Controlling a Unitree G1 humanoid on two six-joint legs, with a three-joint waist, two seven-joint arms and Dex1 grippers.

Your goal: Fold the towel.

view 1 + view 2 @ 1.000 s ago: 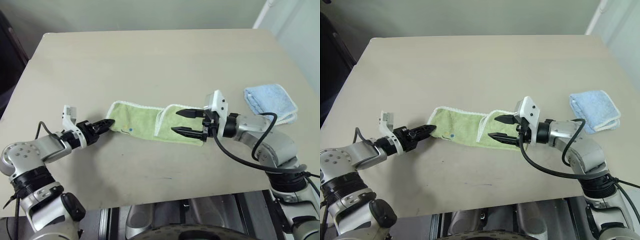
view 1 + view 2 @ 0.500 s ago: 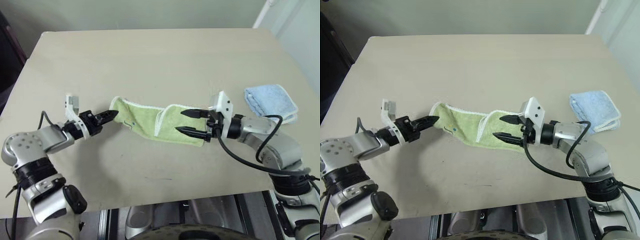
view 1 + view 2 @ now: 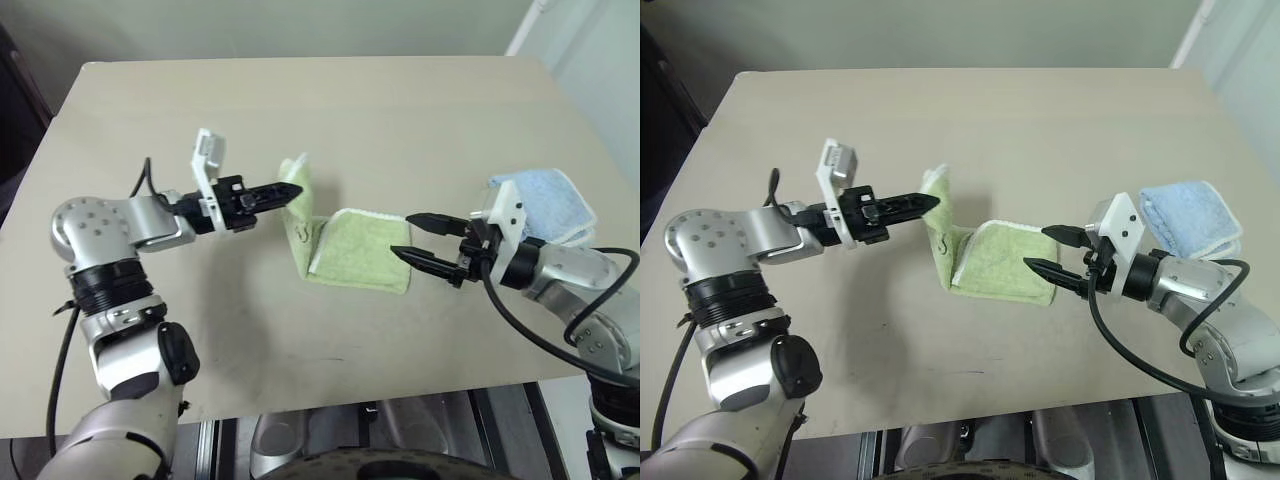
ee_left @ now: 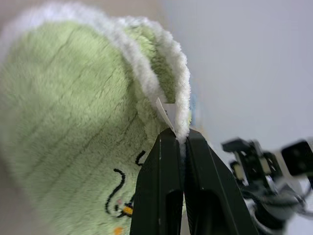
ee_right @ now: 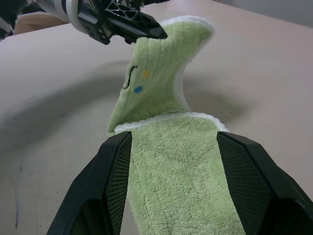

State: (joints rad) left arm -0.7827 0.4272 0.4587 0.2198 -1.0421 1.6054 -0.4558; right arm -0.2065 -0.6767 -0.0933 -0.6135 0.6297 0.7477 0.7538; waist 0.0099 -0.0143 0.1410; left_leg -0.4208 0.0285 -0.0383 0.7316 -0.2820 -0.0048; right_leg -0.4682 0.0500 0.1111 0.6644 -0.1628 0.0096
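**A:** where's the towel [image 3: 355,250] at?

**B:** mid-frame on the table [image 3: 400,120]. Its right half lies flat and the left end is lifted, pinched tight at the white edging by the left gripper [image 3: 290,192].

**A:** and the right gripper [image 3: 418,238]?

**B:** fingers spread, holding nothing, just right of the towel. Blue towel [image 3: 545,205] sits at the right edge.

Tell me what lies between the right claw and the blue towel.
Nothing on the table: between the right claw and the blue towel the head views show just that arm's own wrist and white camera mount, held above bare tabletop.
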